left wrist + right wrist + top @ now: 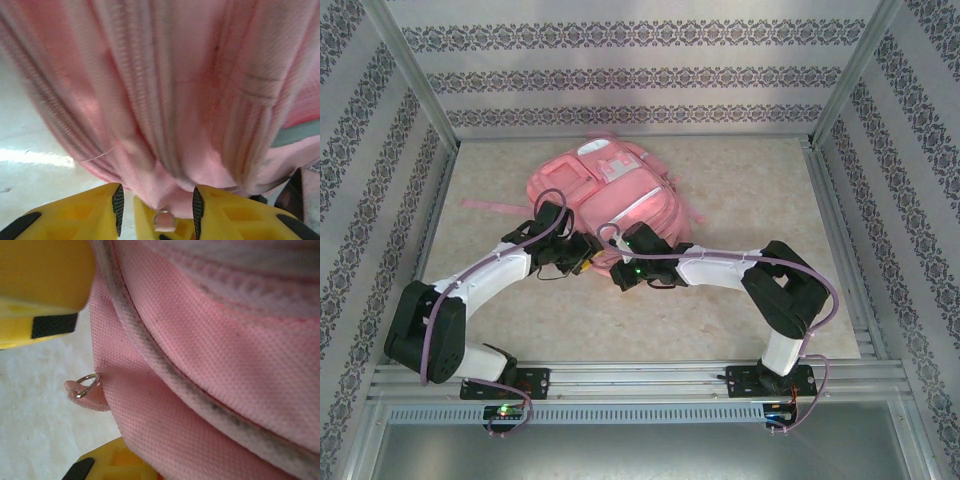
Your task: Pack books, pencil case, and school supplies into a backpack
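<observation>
Left tool (157, 207) part-open, grip on backpack (605, 190) unclear | right tool (620, 268) clamped on its fabric | risk: slack left jaws let fabric slip

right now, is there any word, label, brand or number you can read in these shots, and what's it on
No text is readable.
White patches at the far end of the backpack: too small to tell whether they carry print.
Pink fabric in both wrist views: plain weave, no print.
Wallpaper: bands of ornament, no letters.
</observation>
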You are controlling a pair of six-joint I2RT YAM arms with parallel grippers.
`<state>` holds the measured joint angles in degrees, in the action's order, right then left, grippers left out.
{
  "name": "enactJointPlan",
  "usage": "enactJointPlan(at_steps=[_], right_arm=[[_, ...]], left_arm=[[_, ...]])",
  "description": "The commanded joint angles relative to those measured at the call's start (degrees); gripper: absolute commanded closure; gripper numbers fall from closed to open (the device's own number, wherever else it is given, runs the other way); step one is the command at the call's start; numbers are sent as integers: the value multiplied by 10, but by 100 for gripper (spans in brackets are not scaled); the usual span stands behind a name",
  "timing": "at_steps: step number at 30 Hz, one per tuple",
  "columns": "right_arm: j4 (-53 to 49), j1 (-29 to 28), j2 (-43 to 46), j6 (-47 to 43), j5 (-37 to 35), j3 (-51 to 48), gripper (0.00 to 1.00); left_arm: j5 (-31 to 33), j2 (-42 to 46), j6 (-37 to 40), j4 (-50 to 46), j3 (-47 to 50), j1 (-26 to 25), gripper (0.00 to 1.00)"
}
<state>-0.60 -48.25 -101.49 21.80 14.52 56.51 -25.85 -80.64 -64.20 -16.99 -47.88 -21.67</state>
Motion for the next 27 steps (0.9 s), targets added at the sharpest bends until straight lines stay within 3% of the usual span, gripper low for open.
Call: enactJointPlan(at_steps=[1, 9, 27], right_arm=[[12, 2, 16, 14, -2, -12, 100], [13, 3, 17, 16, -7, -17, 100], [20, 11, 16, 29, -9, -23, 100]], left_arm=[[-12, -13, -25, 52, 2, -10, 60], [-20, -19, -29, 51, 4, -20, 70], [-48, -4, -1, -15, 4, -27, 69]])
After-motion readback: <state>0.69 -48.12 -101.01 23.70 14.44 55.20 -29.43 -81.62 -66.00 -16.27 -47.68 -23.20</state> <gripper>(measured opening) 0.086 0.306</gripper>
